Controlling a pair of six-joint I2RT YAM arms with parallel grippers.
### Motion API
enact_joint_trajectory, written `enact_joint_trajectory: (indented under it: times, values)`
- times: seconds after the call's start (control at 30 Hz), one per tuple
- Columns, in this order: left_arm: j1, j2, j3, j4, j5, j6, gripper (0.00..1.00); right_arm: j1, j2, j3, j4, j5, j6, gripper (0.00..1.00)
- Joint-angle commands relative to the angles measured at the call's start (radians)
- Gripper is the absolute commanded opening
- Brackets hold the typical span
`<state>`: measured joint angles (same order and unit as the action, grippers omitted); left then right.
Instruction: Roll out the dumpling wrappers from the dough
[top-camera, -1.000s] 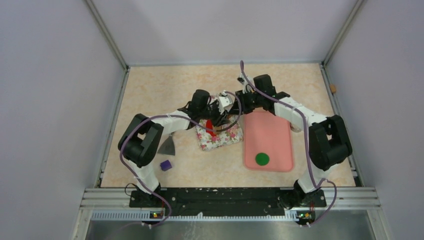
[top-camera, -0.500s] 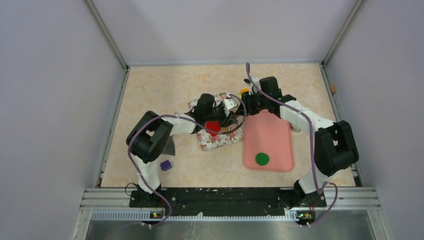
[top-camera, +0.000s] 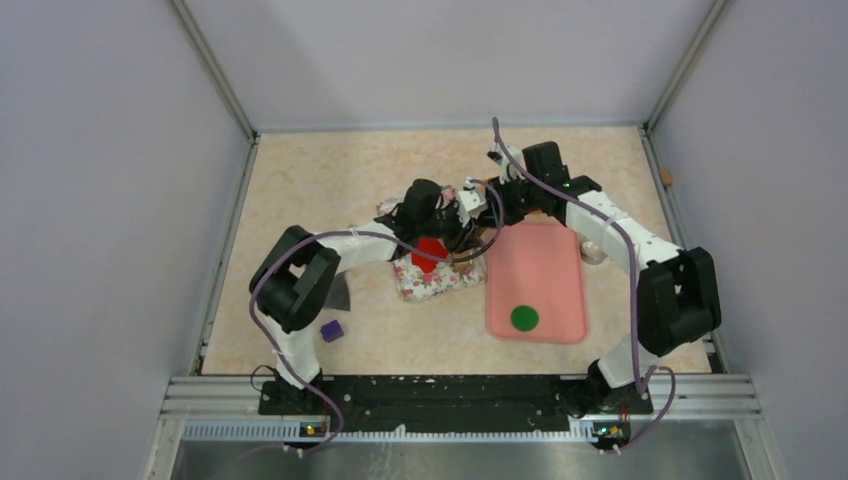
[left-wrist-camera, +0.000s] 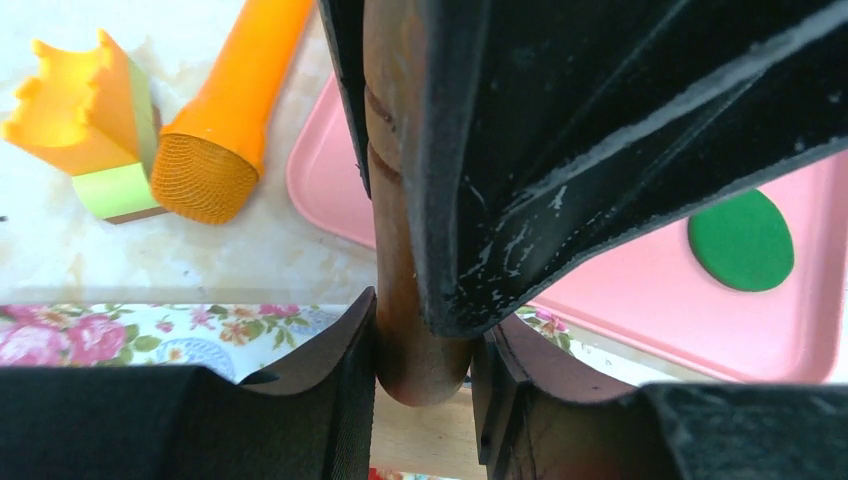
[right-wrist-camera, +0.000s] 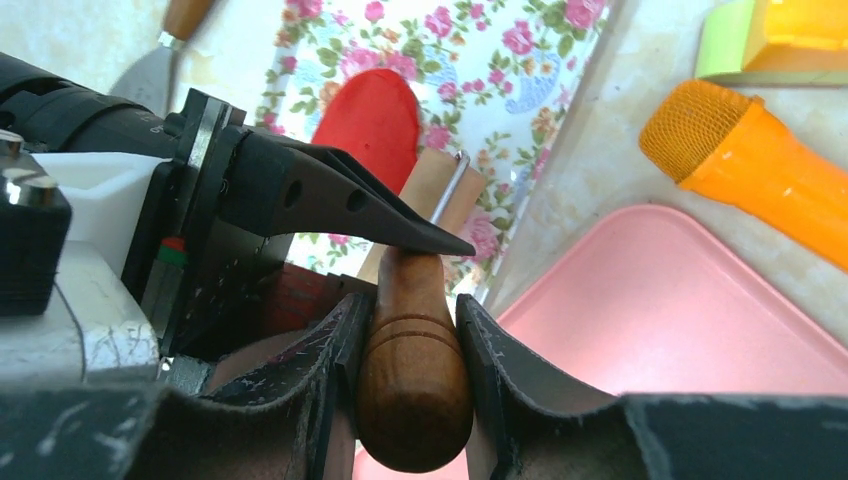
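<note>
Left gripper (left-wrist-camera: 420, 345) and right gripper (right-wrist-camera: 410, 325) each clamp a wooden handle of the rolling pin (right-wrist-camera: 413, 395) over flattened red dough (right-wrist-camera: 372, 115) on a floral mat (right-wrist-camera: 485, 60), with a green clay disc (top-camera: 524, 318) at six o'clock on the pink tray (top-camera: 540, 265), at the mat's three o'clock.

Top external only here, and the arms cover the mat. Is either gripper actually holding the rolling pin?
Observer: Yes. The right wrist view shows the right gripper shut on the rolling pin handle, at its knob end.
Operator: Left one?
Observer: The left gripper clamps what looks like the same handle, nearer the pale roller.
Operator: Dough state?
Observer: The red dough lies flattened into an oval on the floral mat. The roller's end sits right beside it, but I can't tell whether they touch.
</note>
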<state>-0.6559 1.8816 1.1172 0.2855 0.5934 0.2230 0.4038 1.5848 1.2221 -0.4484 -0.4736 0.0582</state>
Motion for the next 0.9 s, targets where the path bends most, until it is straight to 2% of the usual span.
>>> enact_joint_trajectory:
  times: [0.0,0.3,0.47,0.67,0.87]
  values:
    - [0.027,-0.121,0.046,-0.074,-0.120,-0.029,0.00,0.031,-0.070,0.096,-0.072,-0.156,0.050,0.00]
    - [0.082,-0.255,-0.106,-0.124,-0.200,0.010,0.00,0.120,-0.009,0.090,0.019,-0.206,0.074,0.00]
    - [0.107,-0.285,-0.198,-0.091,-0.235,0.033,0.00,0.160,0.049,0.084,0.076,-0.210,0.054,0.00]
    - [0.089,-0.215,-0.270,0.026,-0.259,0.039,0.00,0.176,0.071,-0.026,0.127,-0.111,-0.042,0.00]
    - [0.042,-0.109,-0.324,0.143,-0.256,0.040,0.00,0.175,0.053,-0.125,0.077,0.017,-0.155,0.00]
